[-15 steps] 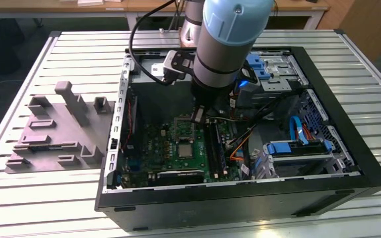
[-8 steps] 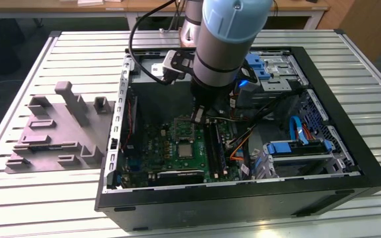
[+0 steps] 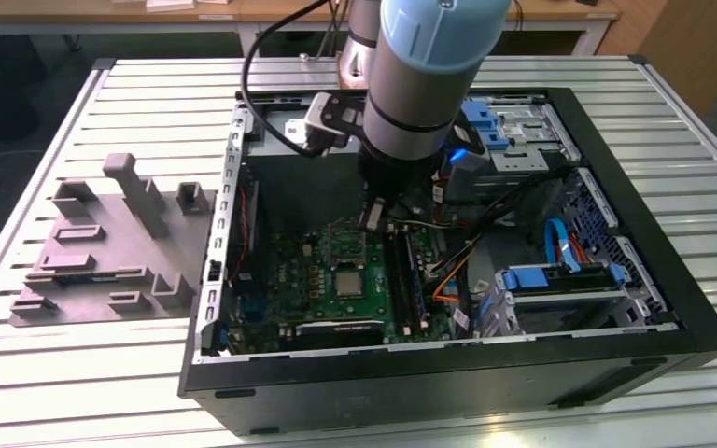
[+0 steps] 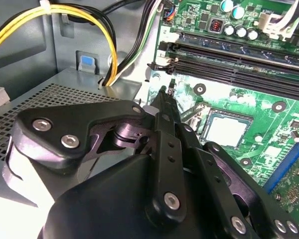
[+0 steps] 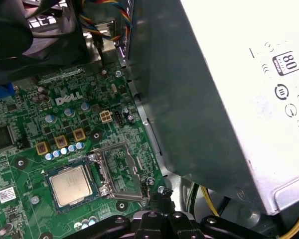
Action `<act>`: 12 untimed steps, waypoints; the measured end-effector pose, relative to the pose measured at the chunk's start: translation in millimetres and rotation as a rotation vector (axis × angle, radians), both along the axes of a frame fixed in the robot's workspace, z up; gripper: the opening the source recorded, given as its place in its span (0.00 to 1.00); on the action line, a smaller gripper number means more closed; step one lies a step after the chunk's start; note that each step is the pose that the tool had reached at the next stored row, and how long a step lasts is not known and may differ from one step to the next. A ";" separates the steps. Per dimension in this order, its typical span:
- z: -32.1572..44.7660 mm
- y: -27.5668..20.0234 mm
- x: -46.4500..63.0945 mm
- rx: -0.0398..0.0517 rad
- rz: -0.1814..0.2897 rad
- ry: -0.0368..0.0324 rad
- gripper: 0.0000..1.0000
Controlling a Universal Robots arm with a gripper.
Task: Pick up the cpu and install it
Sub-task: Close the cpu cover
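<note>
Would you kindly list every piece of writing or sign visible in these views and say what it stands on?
White logo lettering: on the green motherboard.
Boxed and round certification marks: on the white side of the power supply.
White sticker on the motherboard: too small to read.
The cpu top: no legible print.

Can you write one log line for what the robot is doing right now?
gripper: shut, holding nothing, over motherboard | cpu: lying in socket | socket cover: open
</note>
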State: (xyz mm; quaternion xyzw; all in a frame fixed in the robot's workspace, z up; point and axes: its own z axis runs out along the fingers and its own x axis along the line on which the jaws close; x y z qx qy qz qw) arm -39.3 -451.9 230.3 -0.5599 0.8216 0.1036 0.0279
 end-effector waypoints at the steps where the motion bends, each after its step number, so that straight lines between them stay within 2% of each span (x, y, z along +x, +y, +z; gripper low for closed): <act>1: 0.6 0.0 0.0 -0.0002 0.000 0.0006 0.11; 8: 2.7 0.1 -0.1 -0.0022 0.002 0.0085 0.11; 12: 2.8 0.1 -0.1 -0.0023 0.002 0.0095 0.11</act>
